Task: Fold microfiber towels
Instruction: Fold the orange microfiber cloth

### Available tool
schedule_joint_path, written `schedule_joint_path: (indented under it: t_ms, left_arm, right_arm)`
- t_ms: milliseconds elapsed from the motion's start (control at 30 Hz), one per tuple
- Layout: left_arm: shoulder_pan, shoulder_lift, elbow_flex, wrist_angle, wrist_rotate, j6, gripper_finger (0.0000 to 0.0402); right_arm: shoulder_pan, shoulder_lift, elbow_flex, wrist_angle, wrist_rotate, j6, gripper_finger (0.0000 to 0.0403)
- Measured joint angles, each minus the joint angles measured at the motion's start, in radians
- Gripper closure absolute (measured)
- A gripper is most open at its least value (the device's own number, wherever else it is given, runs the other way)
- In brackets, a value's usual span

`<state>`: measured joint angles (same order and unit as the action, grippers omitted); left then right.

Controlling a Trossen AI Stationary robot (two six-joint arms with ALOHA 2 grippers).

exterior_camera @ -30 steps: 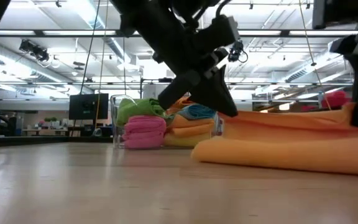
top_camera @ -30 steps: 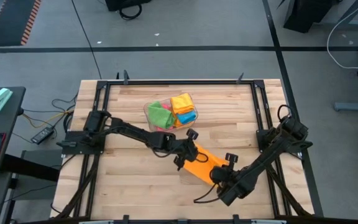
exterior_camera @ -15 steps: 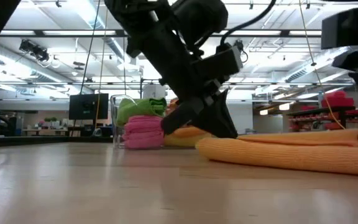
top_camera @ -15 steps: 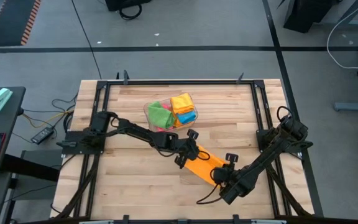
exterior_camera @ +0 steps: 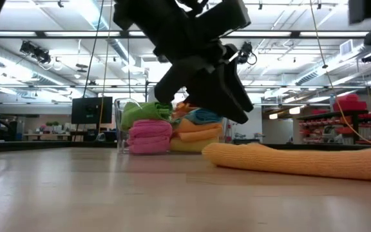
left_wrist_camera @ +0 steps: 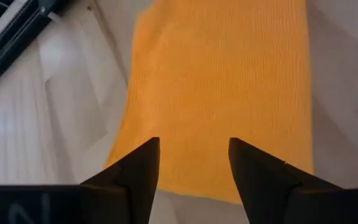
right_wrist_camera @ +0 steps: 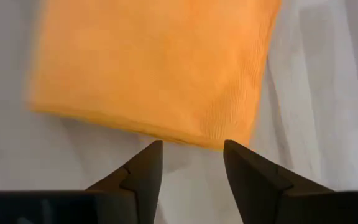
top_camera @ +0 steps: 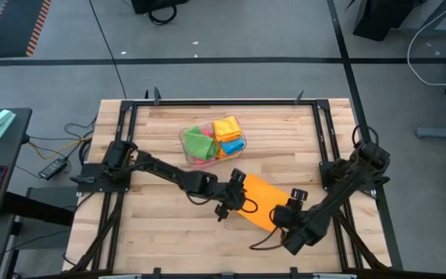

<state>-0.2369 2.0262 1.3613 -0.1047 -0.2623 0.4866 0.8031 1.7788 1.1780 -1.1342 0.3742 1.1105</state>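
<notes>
pale wooden tabletop (top_camera: pixel 161 221) carries everything. left gripper (top_camera: pixel 232 203) and right gripper (top_camera: pixel 283 218) hover open, empty, flanking a flat folded orange microfiber towel (top_camera: pixel 263 201); beyond the left one, a clear plastic bin (top_camera: pixel 183 139) holds more bright folded towels (top_camera: pixel 215 139).

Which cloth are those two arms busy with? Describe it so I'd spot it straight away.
On the wooden table, look nearer the front than the clear bin of bundled cloths. Between the left gripper and right gripper lies the orange towel. It alone lies flat, outside the bin.
</notes>
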Motion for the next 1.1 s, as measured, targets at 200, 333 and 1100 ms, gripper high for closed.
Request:
schedule_joint_path:
  t_ms: [200,333,1100]
  left_arm:
    - [-0.016,0.012,0.000,-0.078,0.068,-0.083,0.0211]
    - [-0.043,0.020,0.000,-0.107,0.057,-0.075,0.0210]
    - [-0.102,0.114,0.003,-0.082,-0.228,0.100,0.0177]
  right_arm:
    - [0.059,0.016,0.000,0.218,0.114,-0.151,0.0224]
    - [0.071,0.059,0.000,0.378,0.195,-0.238,0.0224]
    - [0.027,0.158,0.003,0.417,0.291,-0.275,0.0197]
